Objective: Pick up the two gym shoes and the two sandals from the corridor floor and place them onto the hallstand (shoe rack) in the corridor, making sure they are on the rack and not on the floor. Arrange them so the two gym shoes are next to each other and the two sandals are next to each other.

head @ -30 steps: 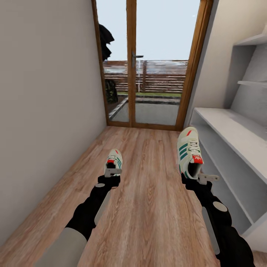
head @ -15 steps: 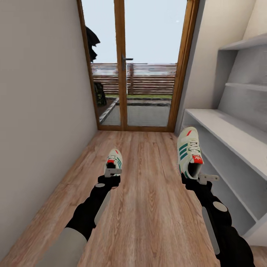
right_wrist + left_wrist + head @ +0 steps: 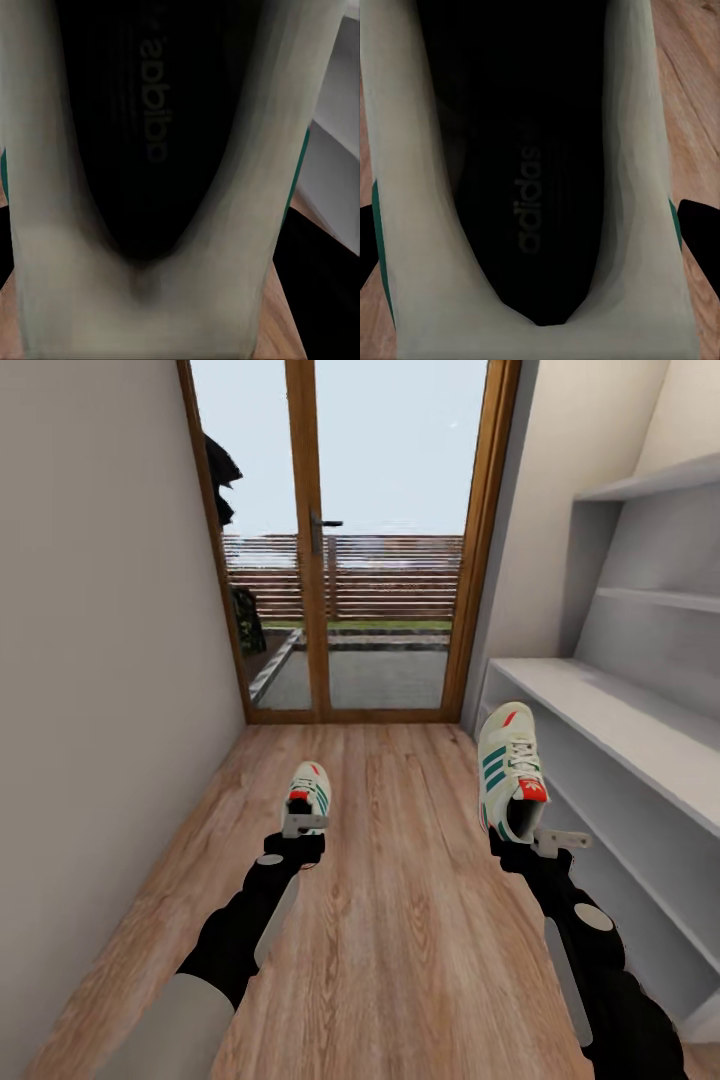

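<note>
Corridor with wood-plank floor (image 3: 390, 920), glazed double door (image 3: 345, 560) at the far end. Two gym shoes counted, both off the floor. Left gym shoe (image 3: 308, 792) gripped at the heel by the left gripper (image 3: 303, 825); its insole reads "adidas" (image 3: 531, 196) in the left wrist view. Right gym shoe (image 3: 509, 770) clamped at the heel by the right gripper (image 3: 528, 838), toe raised, beside the pale grey hallstand (image 3: 620, 720); its insole also reads "adidas" (image 3: 154, 97). Green side stripes, red tongue patches on both.
</note>
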### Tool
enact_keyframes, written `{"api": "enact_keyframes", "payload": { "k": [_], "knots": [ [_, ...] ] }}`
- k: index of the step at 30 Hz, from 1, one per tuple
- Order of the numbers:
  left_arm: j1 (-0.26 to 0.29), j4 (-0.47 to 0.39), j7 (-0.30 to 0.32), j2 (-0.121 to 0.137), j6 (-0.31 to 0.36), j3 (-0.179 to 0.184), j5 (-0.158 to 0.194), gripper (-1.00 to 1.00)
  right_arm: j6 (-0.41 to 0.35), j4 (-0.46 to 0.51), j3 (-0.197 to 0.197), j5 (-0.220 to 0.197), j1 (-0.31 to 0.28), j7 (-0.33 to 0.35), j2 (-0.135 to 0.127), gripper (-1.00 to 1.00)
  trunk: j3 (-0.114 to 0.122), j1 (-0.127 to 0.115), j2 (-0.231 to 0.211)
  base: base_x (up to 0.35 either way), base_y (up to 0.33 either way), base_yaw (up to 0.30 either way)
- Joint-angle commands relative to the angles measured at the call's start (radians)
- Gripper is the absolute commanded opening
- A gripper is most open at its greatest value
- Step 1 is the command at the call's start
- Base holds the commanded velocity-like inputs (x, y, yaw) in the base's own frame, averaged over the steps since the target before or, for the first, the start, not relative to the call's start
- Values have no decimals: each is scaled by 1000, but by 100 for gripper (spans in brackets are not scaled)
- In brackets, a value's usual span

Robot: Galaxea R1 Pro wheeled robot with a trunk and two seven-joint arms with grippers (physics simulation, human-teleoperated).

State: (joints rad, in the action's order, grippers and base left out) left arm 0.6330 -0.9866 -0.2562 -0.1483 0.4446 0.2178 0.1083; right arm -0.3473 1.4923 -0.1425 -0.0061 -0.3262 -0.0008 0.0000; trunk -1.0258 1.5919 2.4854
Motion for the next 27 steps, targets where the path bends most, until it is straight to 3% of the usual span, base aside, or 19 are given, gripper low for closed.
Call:
{"api": "enact_keyframes", "payload": {
  "k": [1, 10, 27],
  "knots": [
    [1, -1, -9, 0, 3, 3, 10, -100, -6, 2, 0, -1, -1, -1, 0, -100, -1, 0, 0, 293, 203, -11],
    [1, -1, -9, 0, 3, 3, 10, -100, -6, 2, 0, -1, -1, -1, 0, -100, 4, 0, 0, 295, 199, -91],
    [1, -1, -9, 0, 2, 3, 10, -100, -6, 2, 0, -2, -1, -1, 0, -100, 22, 0, 0, 296, 196, -231]
  ]
}}
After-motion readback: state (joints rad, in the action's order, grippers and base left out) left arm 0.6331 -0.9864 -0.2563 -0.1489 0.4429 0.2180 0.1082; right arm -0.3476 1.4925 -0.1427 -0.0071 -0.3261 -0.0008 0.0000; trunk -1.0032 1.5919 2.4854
